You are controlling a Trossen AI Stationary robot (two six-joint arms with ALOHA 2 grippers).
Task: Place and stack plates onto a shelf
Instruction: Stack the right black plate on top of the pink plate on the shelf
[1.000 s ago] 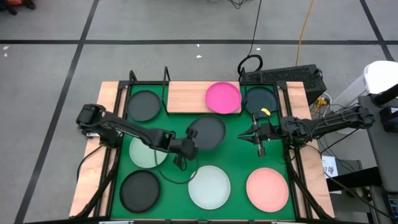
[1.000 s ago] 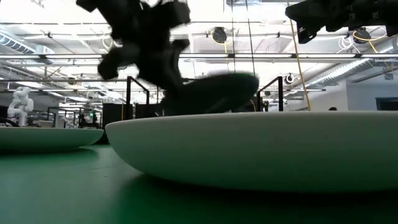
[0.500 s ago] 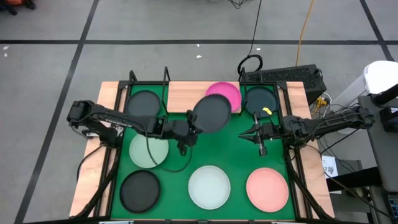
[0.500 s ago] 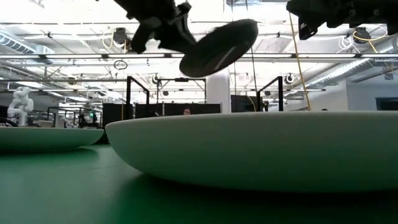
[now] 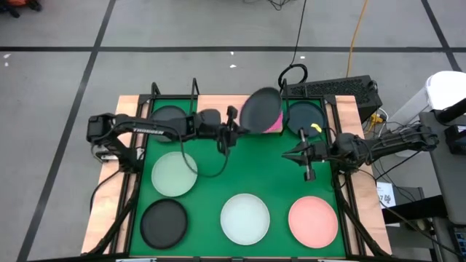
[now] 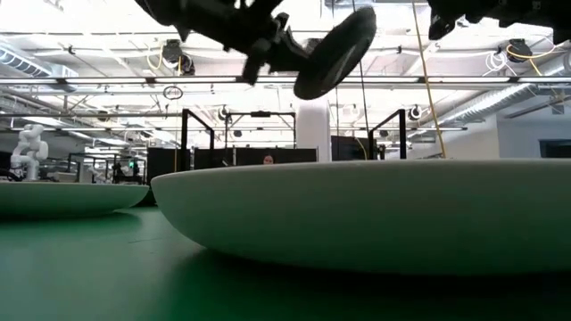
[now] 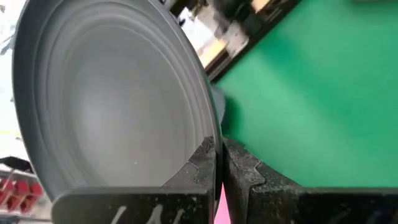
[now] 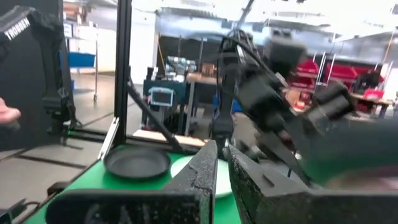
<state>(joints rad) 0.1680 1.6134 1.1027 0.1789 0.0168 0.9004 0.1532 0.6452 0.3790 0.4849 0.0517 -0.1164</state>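
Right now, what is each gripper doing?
Left gripper: shut on the dark plate, held above the magenta plate.
Right gripper: shut, holding nothing.

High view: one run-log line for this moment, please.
left pincer: shut on black plate | plate: above magenta plate on shelf | right pincer: shut, idle

Wooden surface (image 5: 108, 211) under a large green mat (image 5: 269, 167), bearing six round plates: pale green (image 5: 174, 174), black (image 5: 163, 223), white (image 5: 245, 218), light pink (image 5: 313, 219), two dark grey (image 5: 304, 115). Light wooden shelf (image 5: 215, 109) carrying a magenta plate (image 5: 274, 124).
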